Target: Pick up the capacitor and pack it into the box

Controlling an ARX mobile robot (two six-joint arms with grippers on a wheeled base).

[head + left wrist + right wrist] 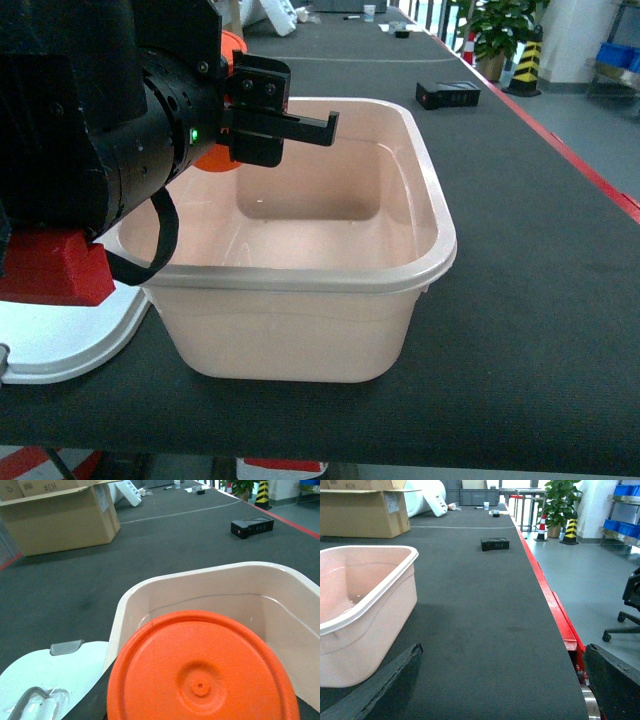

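Dark table point(520, 300), left gripper point(300, 130) over pink box point(440, 250) rim.

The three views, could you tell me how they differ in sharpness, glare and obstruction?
Head view: left arm blocks the box, faint sheen inside. Left wrist view: orange disc fills the foreground, slightly soft. Right wrist view: sharp, evenly lit.

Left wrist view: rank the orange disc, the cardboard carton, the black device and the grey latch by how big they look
1. orange disc, largest, though it sits right at the camera.
2. cardboard carton.
3. black device and grey latch: they look alike, so no ranking.
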